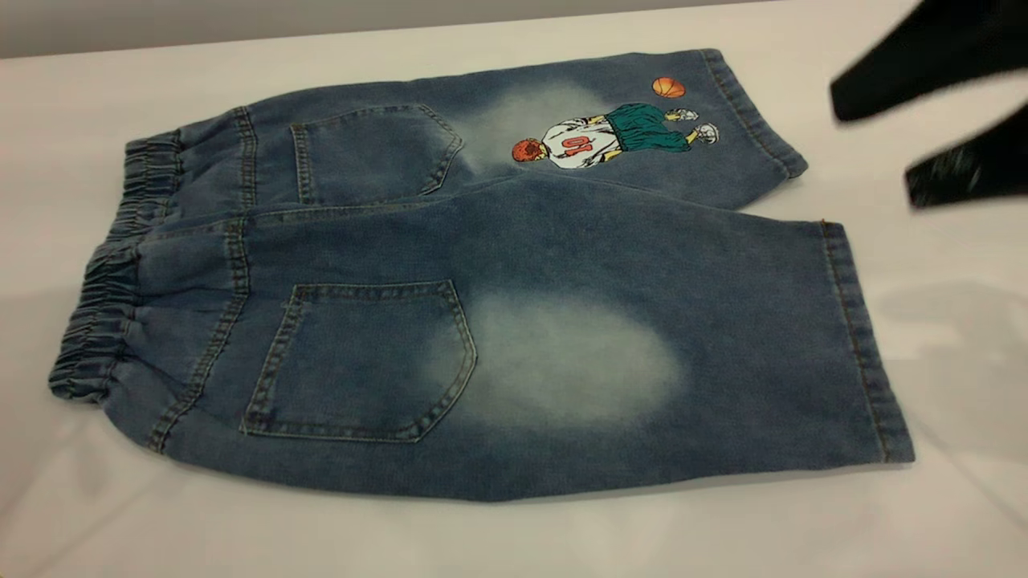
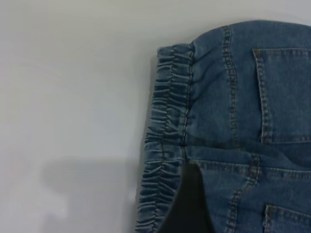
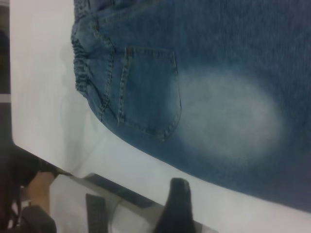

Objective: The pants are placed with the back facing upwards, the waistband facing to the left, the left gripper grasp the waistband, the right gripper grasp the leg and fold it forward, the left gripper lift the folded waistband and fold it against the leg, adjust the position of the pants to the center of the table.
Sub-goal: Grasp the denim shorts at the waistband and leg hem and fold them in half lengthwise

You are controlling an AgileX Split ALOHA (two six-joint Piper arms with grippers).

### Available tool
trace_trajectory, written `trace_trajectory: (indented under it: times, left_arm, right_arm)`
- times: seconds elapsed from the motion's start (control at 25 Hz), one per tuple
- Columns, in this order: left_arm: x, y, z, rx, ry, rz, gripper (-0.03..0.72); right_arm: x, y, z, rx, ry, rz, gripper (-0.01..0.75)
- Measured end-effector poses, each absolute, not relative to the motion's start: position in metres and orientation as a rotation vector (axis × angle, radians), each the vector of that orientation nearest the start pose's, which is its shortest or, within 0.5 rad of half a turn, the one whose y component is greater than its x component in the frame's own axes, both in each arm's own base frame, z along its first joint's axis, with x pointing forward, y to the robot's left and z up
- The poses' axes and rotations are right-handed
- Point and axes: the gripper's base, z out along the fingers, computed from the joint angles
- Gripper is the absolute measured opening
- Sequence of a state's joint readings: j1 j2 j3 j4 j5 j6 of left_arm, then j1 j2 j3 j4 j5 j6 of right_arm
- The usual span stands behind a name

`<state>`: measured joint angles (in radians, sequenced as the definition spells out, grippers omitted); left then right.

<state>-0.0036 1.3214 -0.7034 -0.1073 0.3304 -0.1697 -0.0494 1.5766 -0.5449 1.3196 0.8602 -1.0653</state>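
Exterior view: one pair of short blue denim pants (image 1: 482,281), laid flat and unfolded on the white bench (image 1: 514,538), back side up. The ruched waistband (image 1: 104,313) points toward the left arm's side; both stitched hems point right. The near leg (image 1: 642,353) carries a large oval faded patch beside a back patch pocket (image 1: 361,361); the far leg bears a basketball-player print (image 1: 610,136) (orange ball above it). The right pincer (image 1: 932,120) appears as two dark, blurred fingers raised above the bench at the upper right, spread apart and holding nothing, clear of the hems.

Left wrist view: the left pincer (image 2: 190,204) shows only as one dark tip over the waistband; whether it is released or clenched cannot be told.
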Motion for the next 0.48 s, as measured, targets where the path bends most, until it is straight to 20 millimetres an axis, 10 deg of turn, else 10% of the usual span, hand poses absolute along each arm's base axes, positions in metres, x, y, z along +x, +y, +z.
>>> trace_trajectory:
  times: [0.48]
  left_arm:
    - [0.254,-0.004,0.229,-0.301,2.419,-0.162,0.549]
  right_arm:
    - [0.185,0.046,0.113,0.202,2.720,0.943,0.566]
